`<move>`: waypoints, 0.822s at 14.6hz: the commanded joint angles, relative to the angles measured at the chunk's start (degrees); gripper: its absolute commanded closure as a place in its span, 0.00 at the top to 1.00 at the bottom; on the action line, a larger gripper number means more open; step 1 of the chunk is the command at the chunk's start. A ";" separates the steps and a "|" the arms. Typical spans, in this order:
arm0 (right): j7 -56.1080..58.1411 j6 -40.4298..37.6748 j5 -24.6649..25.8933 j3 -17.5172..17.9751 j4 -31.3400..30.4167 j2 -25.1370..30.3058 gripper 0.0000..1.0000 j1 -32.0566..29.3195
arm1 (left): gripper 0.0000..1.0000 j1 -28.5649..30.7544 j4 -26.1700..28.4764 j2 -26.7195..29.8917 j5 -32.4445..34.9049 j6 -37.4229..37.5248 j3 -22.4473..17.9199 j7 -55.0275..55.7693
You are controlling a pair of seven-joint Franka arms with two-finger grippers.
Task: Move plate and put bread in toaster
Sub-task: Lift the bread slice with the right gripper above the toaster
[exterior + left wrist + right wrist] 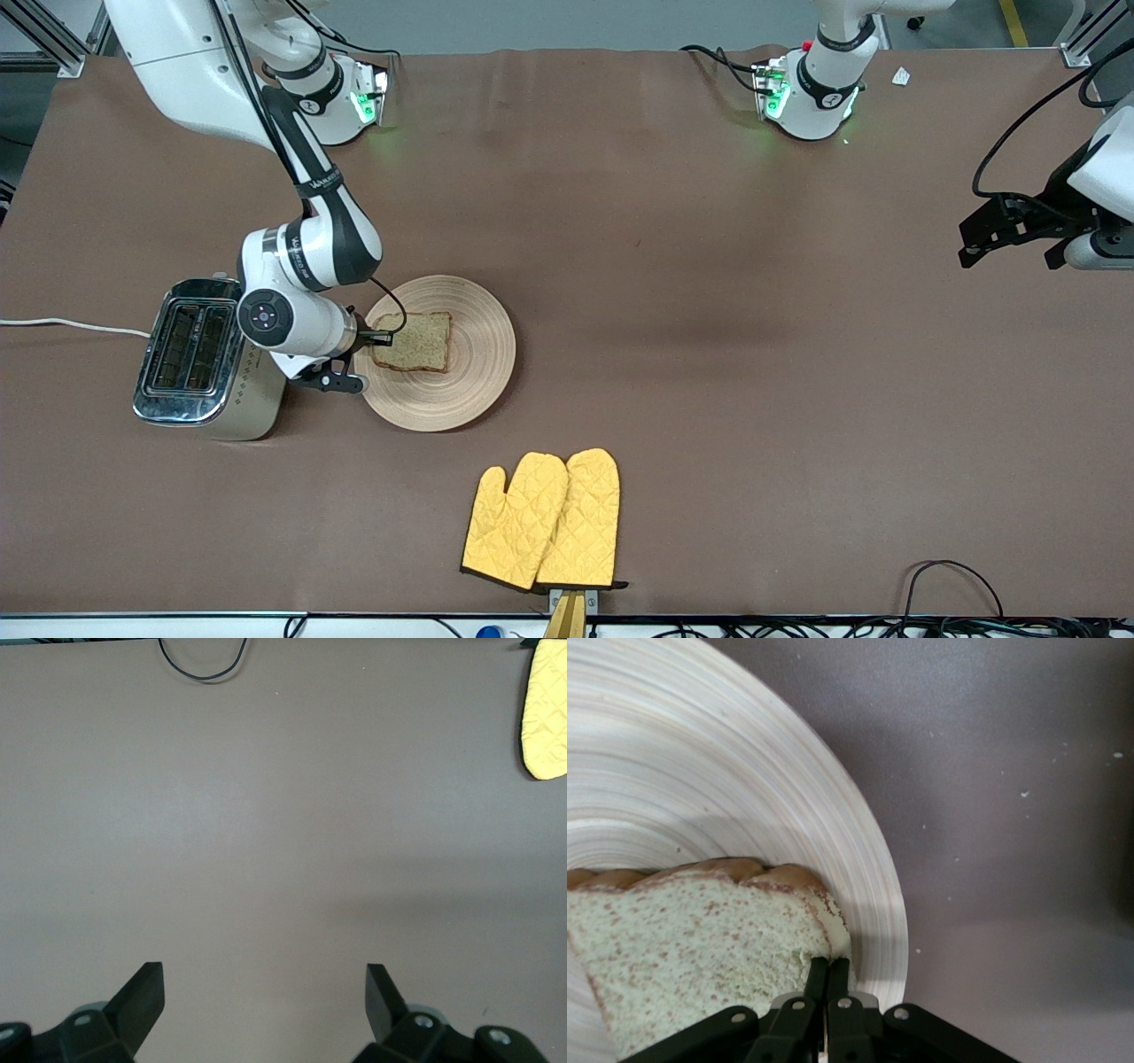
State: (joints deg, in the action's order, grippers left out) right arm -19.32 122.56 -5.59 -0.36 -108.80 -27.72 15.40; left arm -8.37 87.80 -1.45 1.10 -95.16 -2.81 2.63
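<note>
The round wooden plate [469, 372] [700, 771] lies on the brown table beside the toaster [190, 359], toward the right arm's end. One slice of brown speckled bread [416, 341] [691, 939] rests on the plate, on its toaster side. My right gripper [376, 338] [829, 966] is low between toaster and plate, its fingers pinched shut on the bread's edge near a corner. The toaster stands upright with both slots showing. My left gripper [1010, 257] [264, 983] waits open over bare table at the left arm's end, holding nothing.
A pair of yellow oven mitts [545, 518] [545, 718] lies near the table's front edge, nearer the camera than the plate. The toaster's white cord [71, 326] runs off the table's end. A black cable [957, 576] loops at the front edge.
</note>
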 commanded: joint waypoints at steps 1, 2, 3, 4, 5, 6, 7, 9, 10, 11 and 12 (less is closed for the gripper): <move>-1.42 -7.58 -0.12 0.36 5.25 -0.50 0.00 -0.46 | 1.00 -0.15 -0.70 -0.13 0.48 0.94 -0.17 -0.96; -2.29 -10.13 -0.12 0.36 6.92 -0.41 0.00 -0.29 | 1.00 -0.15 -0.70 -0.14 0.48 0.94 -0.26 -0.87; -2.65 -12.76 -0.12 0.36 8.68 -0.15 0.00 -0.29 | 1.00 -0.15 -0.70 -0.14 0.48 0.94 -0.26 -0.87; -2.57 -15.75 -0.03 0.36 10.96 -0.14 0.00 -0.29 | 1.00 -0.15 -0.70 -0.14 0.48 0.94 -0.26 -0.87; -2.56 -18.91 0.06 0.36 13.50 0.03 0.00 -0.20 | 1.00 -0.07 -0.70 -0.14 0.48 0.94 -0.26 -0.96; -2.48 -22.51 0.41 0.36 16.22 0.21 0.00 -0.11 | 1.00 -0.07 -0.70 -0.14 0.40 0.94 -0.17 -0.87; -2.74 -26.55 0.84 0.28 19.38 0.21 0.00 0.06 | 1.00 -0.15 -0.70 -0.14 0.40 0.94 -0.26 -0.87; -3.62 -34.02 3.03 0.28 25.80 0.21 0.00 0.94 | 1.00 -0.15 -0.70 -0.05 0.40 0.94 -0.26 -0.87; -3.71 -37.10 5.31 0.36 28.44 0.21 0.00 1.73 | 1.00 -0.07 -0.70 -0.05 0.40 0.94 -0.17 -0.87; -3.71 -38.79 7.16 0.36 30.04 0.21 0.00 2.95 | 1.00 0.02 -0.70 -0.13 0.40 0.94 -0.17 -0.87; -3.71 -39.85 9.26 0.10 30.75 0.47 0.00 4.62 | 1.00 -0.06 -0.70 -0.14 0.40 0.94 -0.17 -0.87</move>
State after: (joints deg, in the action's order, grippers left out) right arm -21.67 85.44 -0.14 -0.11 -80.66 -27.12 17.19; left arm -8.33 87.80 -1.45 1.10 -95.16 -2.82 2.61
